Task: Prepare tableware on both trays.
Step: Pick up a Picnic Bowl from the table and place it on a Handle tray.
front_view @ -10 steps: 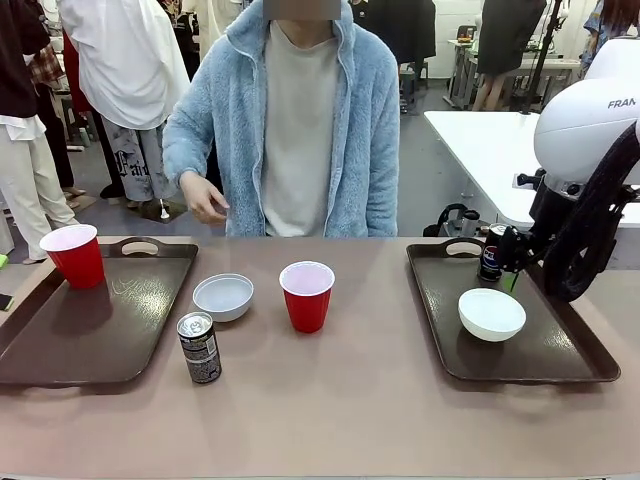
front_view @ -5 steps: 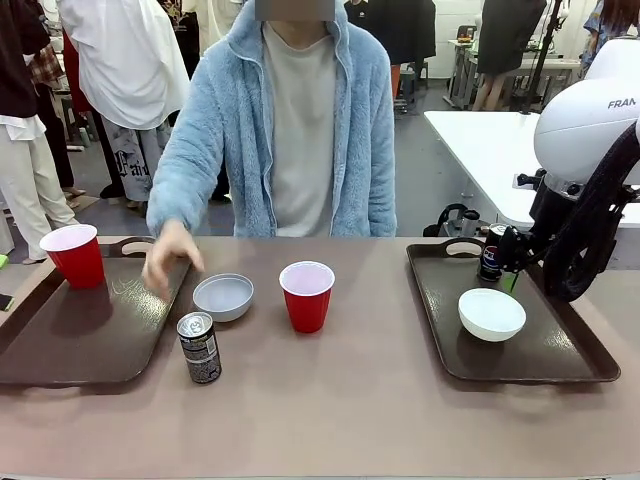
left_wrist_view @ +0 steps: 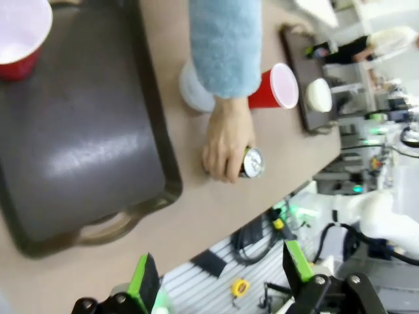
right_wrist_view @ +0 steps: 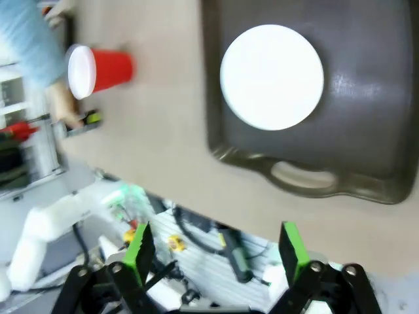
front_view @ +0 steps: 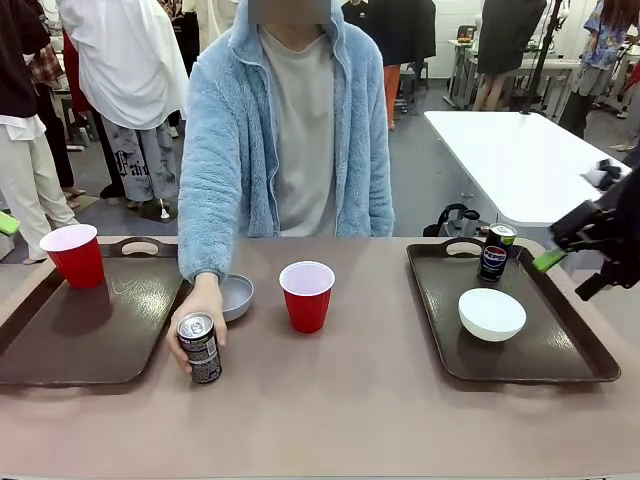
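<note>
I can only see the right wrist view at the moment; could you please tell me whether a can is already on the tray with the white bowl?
Observer: Yes, a dark can stands upright at the far end of that tray, beyond the white bowl.
Operator: Thank you. What about the opposite side?
Observer: The left tray holds one red cup, in its far left corner.
Operator: And just beside it?
Observer: A second bowl sits on the table just right of the left tray, partly behind the person's hand.
</note>
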Robot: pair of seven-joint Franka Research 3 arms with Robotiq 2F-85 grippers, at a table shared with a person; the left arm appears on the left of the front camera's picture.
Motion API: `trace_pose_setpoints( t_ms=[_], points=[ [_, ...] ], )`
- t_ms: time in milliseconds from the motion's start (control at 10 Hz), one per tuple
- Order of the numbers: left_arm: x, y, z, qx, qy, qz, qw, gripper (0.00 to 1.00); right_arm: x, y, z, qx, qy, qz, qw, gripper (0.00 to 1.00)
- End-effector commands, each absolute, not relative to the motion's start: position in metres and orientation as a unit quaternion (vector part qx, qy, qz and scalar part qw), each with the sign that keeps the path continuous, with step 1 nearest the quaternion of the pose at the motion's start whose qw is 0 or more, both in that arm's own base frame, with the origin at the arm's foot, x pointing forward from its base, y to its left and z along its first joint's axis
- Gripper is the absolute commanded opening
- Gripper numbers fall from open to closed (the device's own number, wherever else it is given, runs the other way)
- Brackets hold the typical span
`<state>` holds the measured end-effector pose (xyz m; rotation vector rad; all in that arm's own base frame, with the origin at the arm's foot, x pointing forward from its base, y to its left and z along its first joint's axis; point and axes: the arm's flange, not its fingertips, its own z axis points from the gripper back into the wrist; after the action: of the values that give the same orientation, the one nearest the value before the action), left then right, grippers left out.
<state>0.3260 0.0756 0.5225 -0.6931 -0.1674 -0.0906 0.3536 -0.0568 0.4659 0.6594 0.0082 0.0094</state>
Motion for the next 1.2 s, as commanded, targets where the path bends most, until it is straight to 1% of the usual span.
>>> trace_pose_setpoints(
  t_ms=[0, 300, 500, 700, 900, 1000, 1100],
  points=[
    [0.335, 0.059, 0.540, -0.267, -0.050, -0.027, 0.962, 1.00, 0.356, -0.106, 0.449, 0.430, 0.011, 0.021, 0.902, 0.98],
    [0.354, 0.012, 0.546, -0.168, -0.036, -0.026, 0.985, 1.00, 0.355, -0.179, 0.420, 0.514, -0.011, -0.046, 0.856, 0.98],
    [0.372, -0.021, 0.543, -0.124, -0.033, -0.028, 0.991, 1.00, 0.350, -0.210, 0.402, 0.551, -0.024, -0.056, 0.832, 0.98],
    [0.389, -0.058, 0.538, -0.072, -0.051, -0.028, 0.996, 1.00, 0.341, -0.231, 0.390, 0.569, -0.041, -0.076, 0.818, 0.98],
    [0.395, -0.086, 0.527, -0.029, -0.072, -0.044, 0.996, 1.00, 0.336, -0.237, 0.384, 0.574, -0.047, -0.075, 0.814, 0.98],
    [0.395, -0.095, 0.519, -0.017, -0.092, -0.061, 0.994, 1.00, 0.337, -0.234, 0.379, 0.570, -0.046, -0.074, 0.817, 0.98],
    [0.390, -0.094, 0.510, -0.024, -0.105, -0.074, 0.991, 1.00, 0.330, -0.235, 0.384, 0.564, -0.037, -0.088, 0.820, 0.98]
  ],
)
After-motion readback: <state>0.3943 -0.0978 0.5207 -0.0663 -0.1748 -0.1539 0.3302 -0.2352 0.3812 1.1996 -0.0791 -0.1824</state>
